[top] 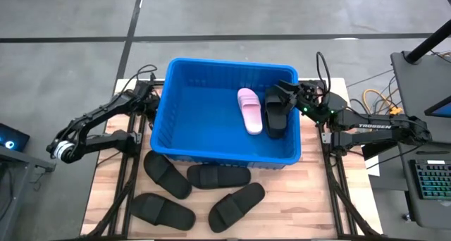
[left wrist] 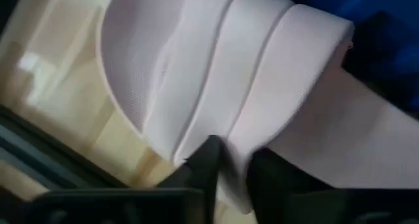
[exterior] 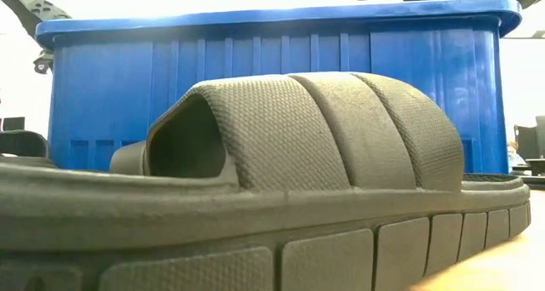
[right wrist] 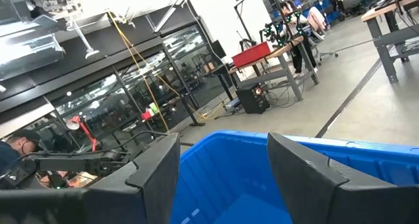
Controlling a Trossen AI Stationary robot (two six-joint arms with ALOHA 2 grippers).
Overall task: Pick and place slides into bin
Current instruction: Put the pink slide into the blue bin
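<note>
The blue bin [top: 158,121] stands mid-table and holds a pink slide [top: 249,110] and a black slide [top: 273,118] at its right end. Several black slides [top: 167,174] lie on the wood in front of it; one [exterior: 324,138] fills the low view. My left gripper [top: 149,93] is down beside the bin's left wall, shut on another light pink slide [left wrist: 216,67], which shows only in the left wrist view. My right gripper [right wrist: 222,145] hovers open over the bin's right rim [top: 282,93], nothing between its fingers. My left gripper [left wrist: 232,152] pinches the near edge of the pink slide's wide strap [left wrist: 229,135] between its two fingers [left wrist: 209,158]. The fingers come steeply from above. The sole [left wrist: 353,132] runs off toward the bin; whether it rests on the wood I cannot tell.
Dark frame rails [top: 127,177] run along the table's left and right sides. A keyboard [top: 430,181] and cables [top: 373,100] sit beyond the right edge. Bare wood [top: 303,199] shows at the front right.
</note>
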